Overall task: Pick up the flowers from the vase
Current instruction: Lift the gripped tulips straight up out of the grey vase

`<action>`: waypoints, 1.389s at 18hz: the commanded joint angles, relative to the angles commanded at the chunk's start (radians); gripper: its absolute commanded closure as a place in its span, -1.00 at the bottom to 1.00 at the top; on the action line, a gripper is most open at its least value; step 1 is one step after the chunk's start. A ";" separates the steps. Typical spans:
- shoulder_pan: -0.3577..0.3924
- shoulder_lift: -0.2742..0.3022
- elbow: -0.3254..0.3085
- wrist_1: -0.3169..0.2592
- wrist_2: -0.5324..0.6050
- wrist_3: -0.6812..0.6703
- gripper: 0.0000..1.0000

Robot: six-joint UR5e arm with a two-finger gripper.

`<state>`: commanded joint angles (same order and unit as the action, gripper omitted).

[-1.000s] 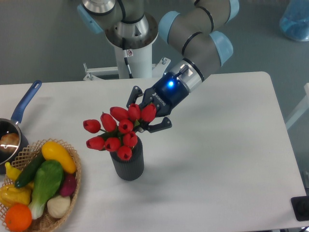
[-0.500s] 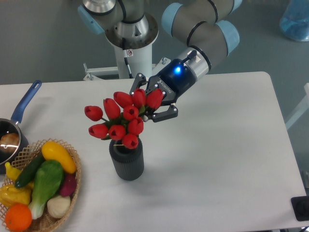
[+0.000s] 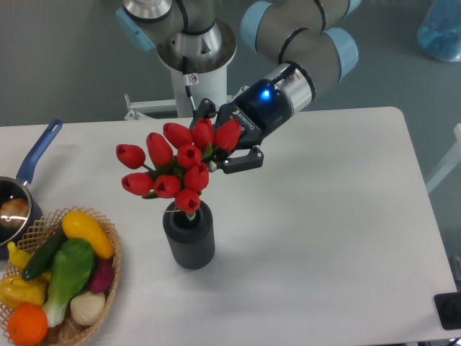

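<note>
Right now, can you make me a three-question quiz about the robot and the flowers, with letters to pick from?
1. Where is the wicker basket?
A. at the table's front left
B. at the table's far right
C. on top of the vase

2. What colour are the flowers?
A. yellow
B. red
C. white

3. What is the gripper doing?
A. hanging open far from everything
B. lying flat on the table
C. closed on the bunch of flowers

Answers:
1. A, the basket of fruit and vegetables sits in the lower left corner, left of the dark grey vase.
2. B, every tulip bud in the bunch is red.
3. C, the fingers clamp the top right of the bunch, whose lowest bud sits just above the vase's mouth.
</note>
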<state>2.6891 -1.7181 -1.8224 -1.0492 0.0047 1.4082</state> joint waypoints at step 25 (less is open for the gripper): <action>0.012 0.023 0.031 -0.003 -0.087 0.011 0.53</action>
<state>2.7013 -1.6950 -1.7917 -1.0523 -0.0828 1.4189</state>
